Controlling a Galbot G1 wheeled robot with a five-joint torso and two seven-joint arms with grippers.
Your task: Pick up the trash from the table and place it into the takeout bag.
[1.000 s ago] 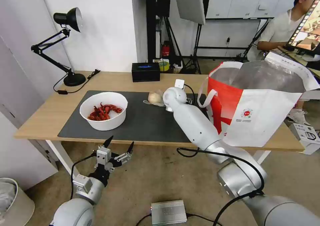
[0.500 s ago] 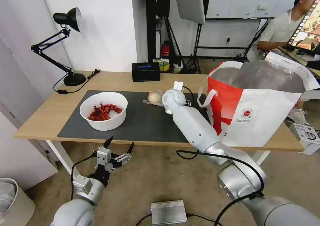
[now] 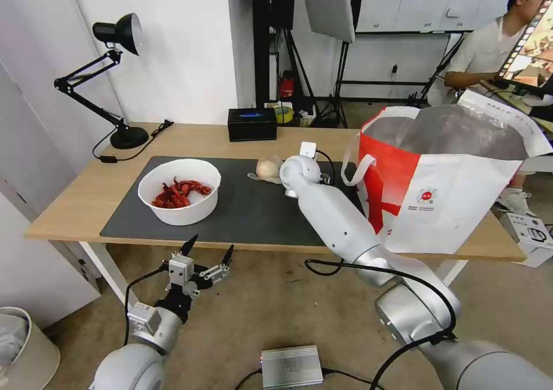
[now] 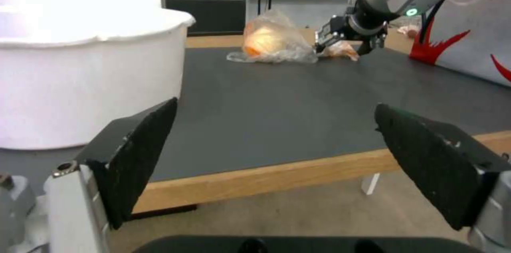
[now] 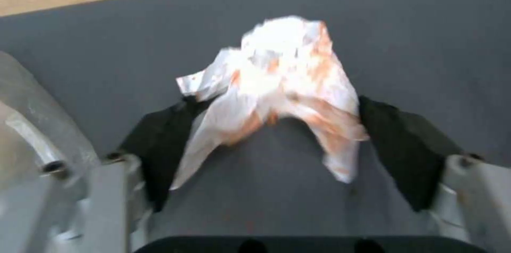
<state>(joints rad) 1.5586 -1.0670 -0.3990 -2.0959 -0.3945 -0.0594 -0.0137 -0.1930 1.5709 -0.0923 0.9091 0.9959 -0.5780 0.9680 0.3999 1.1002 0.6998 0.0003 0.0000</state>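
While blurred, tissue (image 5: 282,85) straddles fingers (image 5: 159,149).

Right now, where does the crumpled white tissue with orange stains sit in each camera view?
Head view: hidden behind the right arm, just right of the clear bag with a beige lump.
Left wrist view: crumpled white tissue far across, at the right gripper, beside that bag.
Right wrist view: centre, between the gripper's open fingers.
Shared landmark: the large dark grey rectangular mat underneath.

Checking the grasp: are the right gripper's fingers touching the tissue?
Cannot tell. In the right wrist view the tissue sits between the right gripper's open fingers, its edges overlapping them, contact unclear.
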